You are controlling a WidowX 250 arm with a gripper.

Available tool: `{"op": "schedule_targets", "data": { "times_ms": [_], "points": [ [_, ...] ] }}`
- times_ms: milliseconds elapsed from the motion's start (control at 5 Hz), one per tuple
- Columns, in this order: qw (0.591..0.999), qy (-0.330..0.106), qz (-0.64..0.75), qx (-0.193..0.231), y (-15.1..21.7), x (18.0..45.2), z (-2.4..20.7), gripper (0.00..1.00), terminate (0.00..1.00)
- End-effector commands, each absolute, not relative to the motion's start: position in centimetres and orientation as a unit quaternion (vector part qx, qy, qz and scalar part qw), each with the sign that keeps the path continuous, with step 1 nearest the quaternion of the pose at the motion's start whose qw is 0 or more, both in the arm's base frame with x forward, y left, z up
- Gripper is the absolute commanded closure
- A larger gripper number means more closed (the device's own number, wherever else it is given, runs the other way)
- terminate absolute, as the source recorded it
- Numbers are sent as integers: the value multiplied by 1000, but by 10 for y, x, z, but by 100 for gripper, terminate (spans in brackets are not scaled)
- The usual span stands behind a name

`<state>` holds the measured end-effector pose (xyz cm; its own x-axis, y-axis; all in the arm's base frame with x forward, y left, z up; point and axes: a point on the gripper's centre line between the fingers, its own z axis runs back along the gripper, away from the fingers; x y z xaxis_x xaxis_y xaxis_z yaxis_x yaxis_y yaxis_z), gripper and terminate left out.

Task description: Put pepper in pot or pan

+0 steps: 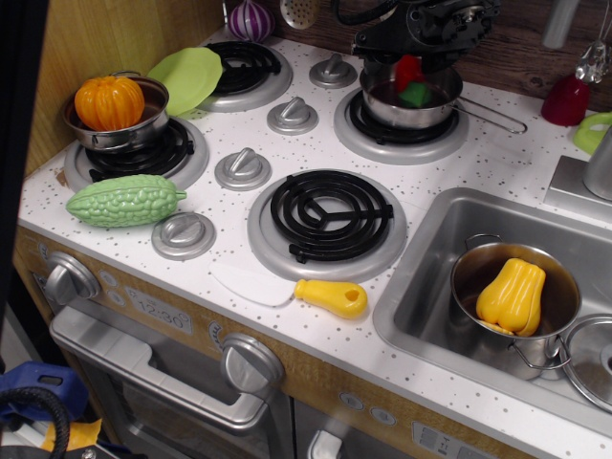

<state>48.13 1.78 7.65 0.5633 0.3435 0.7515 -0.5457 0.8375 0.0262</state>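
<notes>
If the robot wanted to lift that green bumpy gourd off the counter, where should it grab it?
Probably across the thick middle of the green gourd, coming straight down from above. It lies flat on its side on the counter, long axis running left to right with tapered ends, so closing front-to-back over the widest part looks steadiest. Nothing touches it; the knob beside it sits low.

red pepper (409,71) with green cap in a shiny steel saucepan (413,99); black gripper (418,29); white speckled countertop (497,163); orange pumpkin (110,102); light-green gourd (125,201); yellow-handled white knife (291,289); lime plate (185,78).
</notes>
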Motion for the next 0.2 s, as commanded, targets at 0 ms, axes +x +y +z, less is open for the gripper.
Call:
{"op": "schedule_targets", "data": {
  "times_ms": [0],
  "points": [
    [866, -409, 260, 124, 22, 484, 95, 0, 100]
  ]
}}
